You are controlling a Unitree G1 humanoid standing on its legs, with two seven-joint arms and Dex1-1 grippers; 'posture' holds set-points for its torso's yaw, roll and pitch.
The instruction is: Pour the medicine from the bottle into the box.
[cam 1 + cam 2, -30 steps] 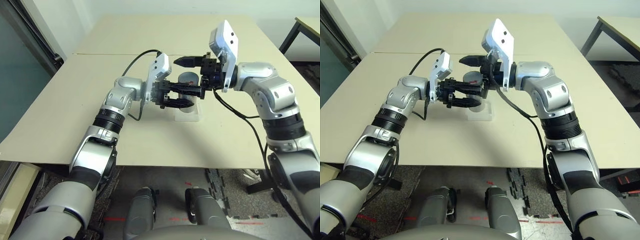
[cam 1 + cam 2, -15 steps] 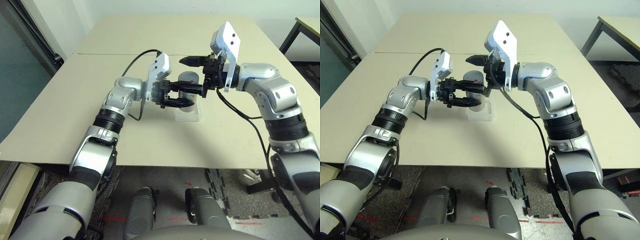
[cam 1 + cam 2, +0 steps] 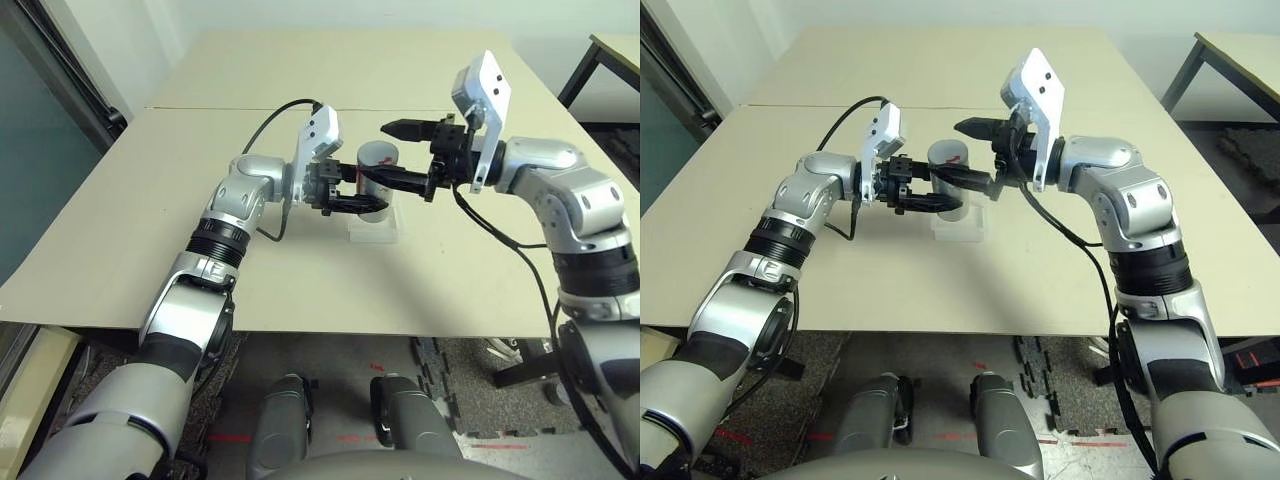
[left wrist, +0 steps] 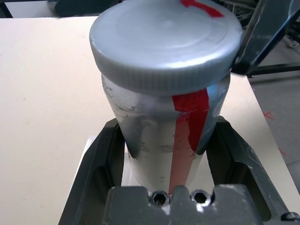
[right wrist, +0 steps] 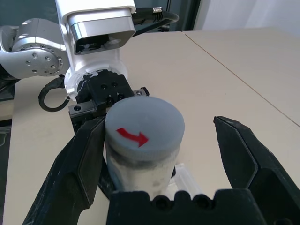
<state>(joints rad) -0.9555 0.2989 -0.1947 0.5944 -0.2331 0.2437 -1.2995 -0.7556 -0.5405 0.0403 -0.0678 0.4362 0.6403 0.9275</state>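
My left gripper (image 3: pixel 362 188) is shut on the bottle (image 3: pixel 378 158), a silver-grey cylinder with a red stripe, holding it roughly upright by its body. Its round grey cap (image 5: pixel 144 126), marked with a red arrow, is on. The bottle (image 4: pixel 164 136) hangs just over the box (image 3: pixel 375 230), a small clear plastic tub on the table. My right gripper (image 3: pixel 375 150) comes in from the right, open, with its fingers on either side of the cap; one finger (image 5: pixel 86 154) lies close against it, the other stands well apart. The medicine is hidden.
The tan table (image 3: pixel 150 200) stretches wide around the box, with a seam running across behind the grippers. Another table's corner (image 3: pixel 615 50) stands at the far right. A black cable (image 3: pixel 275 120) loops from the left wrist.
My right arm has drawn back to the right, so the bottle's cap shows more plainly between its open fingers. The left gripper and the bottle have stayed in place.
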